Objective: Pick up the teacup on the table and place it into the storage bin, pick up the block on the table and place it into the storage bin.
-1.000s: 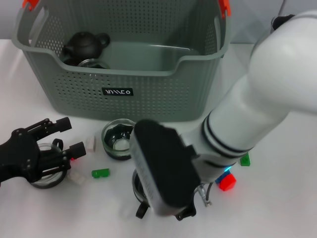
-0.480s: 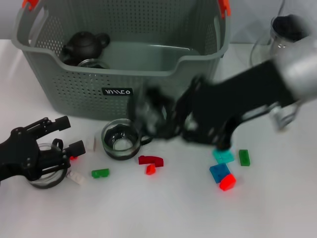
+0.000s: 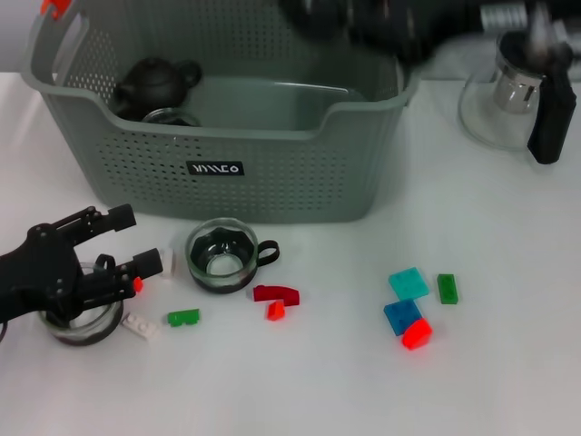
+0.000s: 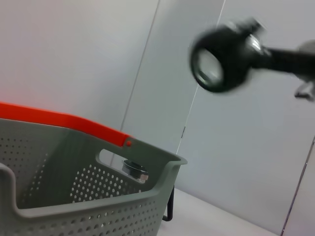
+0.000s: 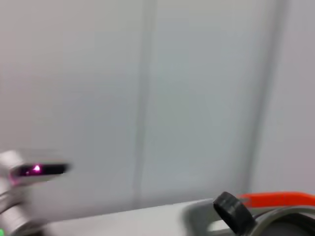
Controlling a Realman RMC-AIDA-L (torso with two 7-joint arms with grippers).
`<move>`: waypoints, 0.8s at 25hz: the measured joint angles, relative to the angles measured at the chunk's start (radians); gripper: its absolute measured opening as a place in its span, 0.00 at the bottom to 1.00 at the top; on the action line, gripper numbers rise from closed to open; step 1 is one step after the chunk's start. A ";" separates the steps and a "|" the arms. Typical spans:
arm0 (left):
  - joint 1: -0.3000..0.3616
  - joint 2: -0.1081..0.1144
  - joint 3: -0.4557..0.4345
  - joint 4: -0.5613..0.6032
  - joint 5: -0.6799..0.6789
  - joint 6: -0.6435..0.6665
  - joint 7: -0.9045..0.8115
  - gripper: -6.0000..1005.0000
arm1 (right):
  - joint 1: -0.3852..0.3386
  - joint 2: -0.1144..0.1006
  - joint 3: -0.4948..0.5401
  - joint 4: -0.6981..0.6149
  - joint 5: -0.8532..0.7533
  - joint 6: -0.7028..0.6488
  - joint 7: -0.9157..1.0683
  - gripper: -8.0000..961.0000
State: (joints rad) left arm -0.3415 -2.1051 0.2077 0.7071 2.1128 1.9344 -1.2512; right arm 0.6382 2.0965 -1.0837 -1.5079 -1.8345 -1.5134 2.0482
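The grey-green storage bin (image 3: 272,173) stands at the back centre, with a black teapot (image 3: 156,82) and a glass cup inside on its left. A glass teacup (image 3: 222,257) with a black handle sits on the table just in front of the bin. My right gripper (image 3: 349,18) is a dark blur above the bin's far right rim. In the left wrist view it carries a round dark-rimmed teacup (image 4: 216,61) high over the bin. My left gripper (image 3: 134,241) rests open at the left, above another glass cup (image 3: 80,320). Loose blocks lie on the table: red (image 3: 277,293), green (image 3: 184,317), cyan (image 3: 408,282).
A glass pitcher (image 3: 504,95) with a black handle stands at the back right beside the bin. More small blocks lie at the front right: blue (image 3: 400,315), red (image 3: 418,334), green (image 3: 447,288). White blocks (image 3: 141,325) lie near the left gripper.
My right arm lifted a teacup from the front centre of the table and swung it up and back over the bin. The left gripper barely shifted.
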 joint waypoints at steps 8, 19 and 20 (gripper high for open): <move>-0.002 0.000 0.001 -0.002 -0.001 0.000 0.000 0.84 | 0.343 0.007 0.040 0.045 -0.500 0.063 0.310 0.12; -0.008 -0.004 -0.002 -0.013 0.003 -0.004 -0.001 0.84 | 0.660 0.008 -0.102 0.661 -0.832 0.377 0.390 0.13; -0.007 -0.004 -0.002 -0.015 0.004 -0.007 -0.001 0.84 | 0.675 0.007 -0.113 0.715 -0.831 0.417 0.385 0.13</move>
State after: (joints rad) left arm -0.3490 -2.1090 0.2058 0.6922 2.1169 1.9275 -1.2518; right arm 1.3130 2.1036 -1.1969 -0.7931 -2.6654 -1.0962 2.4330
